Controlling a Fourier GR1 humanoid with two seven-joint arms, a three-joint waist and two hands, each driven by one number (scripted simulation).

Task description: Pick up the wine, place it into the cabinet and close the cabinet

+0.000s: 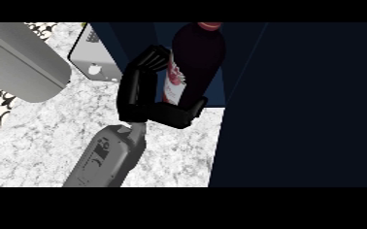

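One hand (147,94) shows in your view, and which arm it belongs to you cannot tell. Its fingers (149,58) and thumb are curled round the wine bottle (197,53), grasping it at the label. The bottle is held at the opening of the dark cabinet (287,106), just past the marble table (43,136). Left of the bottle lies a grey slab (93,56).

Setting: kitchen. Evidence: white-and-grey speckled stone counter (43,140); dark navy cabinet (301,106) standing at the counter's right edge, its front rising above the stone; wine bottle (195,58) with a red-and-white label at the cabinet's left side, over the counter's far part.
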